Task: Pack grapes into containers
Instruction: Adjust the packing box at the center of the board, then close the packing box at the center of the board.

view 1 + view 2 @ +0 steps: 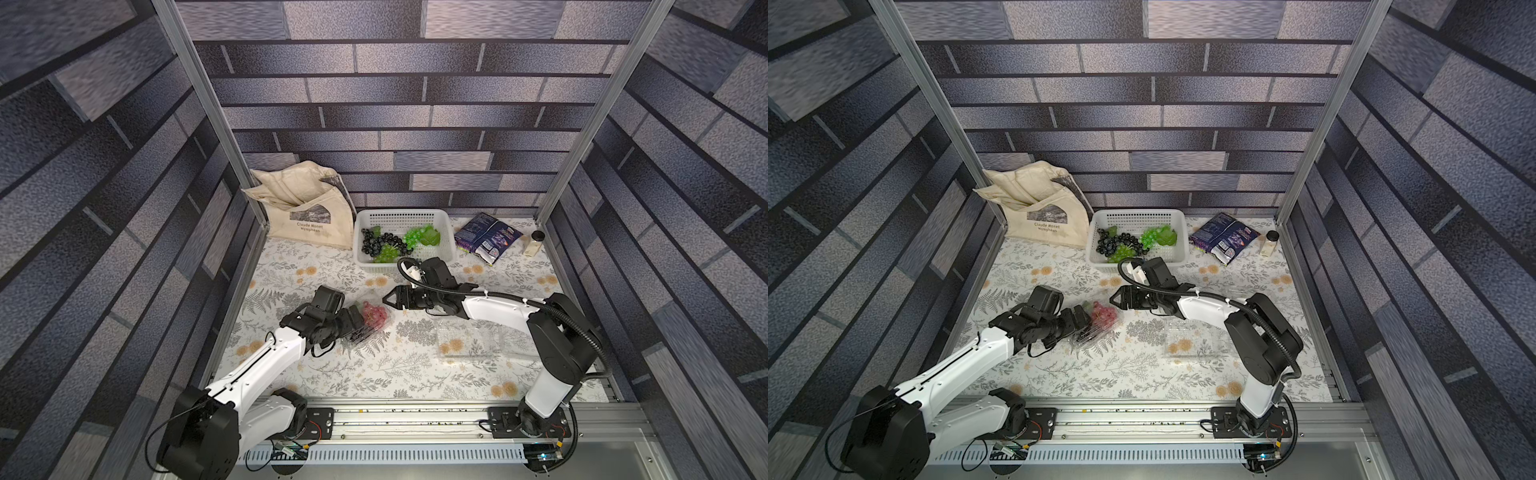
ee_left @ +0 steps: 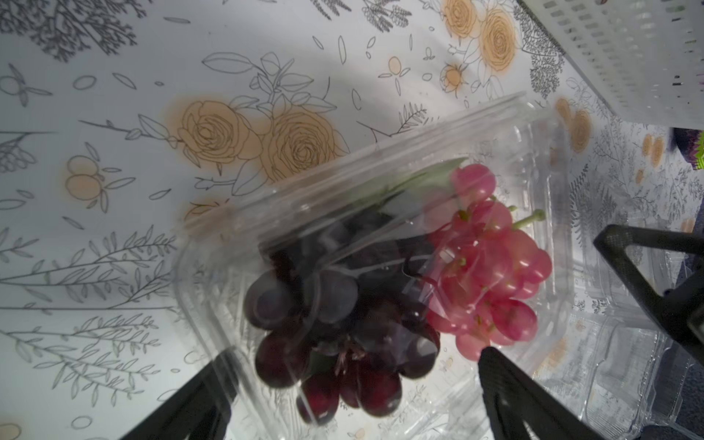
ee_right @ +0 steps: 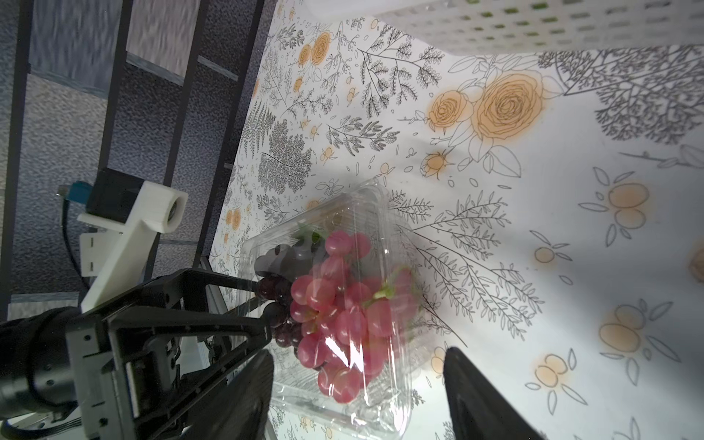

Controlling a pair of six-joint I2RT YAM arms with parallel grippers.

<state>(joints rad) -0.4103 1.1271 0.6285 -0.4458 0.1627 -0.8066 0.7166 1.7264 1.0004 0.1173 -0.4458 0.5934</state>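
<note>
The filled container (image 1: 371, 323) sits on the desk (image 1: 374, 374) a little left of the middle, well clear of every edge. It is a clear clamshell with its lid lying over the fruit, though I cannot tell whether the lid is snapped down. Inside, a red bunch (image 1: 376, 313) fills the end nearer the right arm and a dark bunch (image 2: 335, 324) the end nearer the left arm, with a green leaf (image 2: 419, 183) beside them.

The left gripper (image 2: 356, 354) has its fingers (image 2: 510, 392) spread wide and straddles the dark-grape end of that container. The left wrist view shows the box between the two fingers, one of them seen through the plastic. Whether the pads press on the walls I cannot tell.

The right gripper (image 1: 388, 297) points toward the desk's left edge, its tip just beside the container's far corner on the red-grape side. Its fingers (image 3: 476, 392) stand apart with nothing between them – the container lies beyond them in the right wrist view.

Empty containers (image 1: 469, 338) lie toward the right edge, beside the right arm; how many I cannot tell. The white basket (image 1: 401, 214) stands at the middle of the far edge and holds black grapes (image 1: 376, 243) and green grapes (image 1: 419, 237). A tote bag (image 1: 311, 216) fills the far left corner – a snack packet (image 1: 486, 237) and a small jar (image 1: 536, 243) lie near the far right corner
</note>
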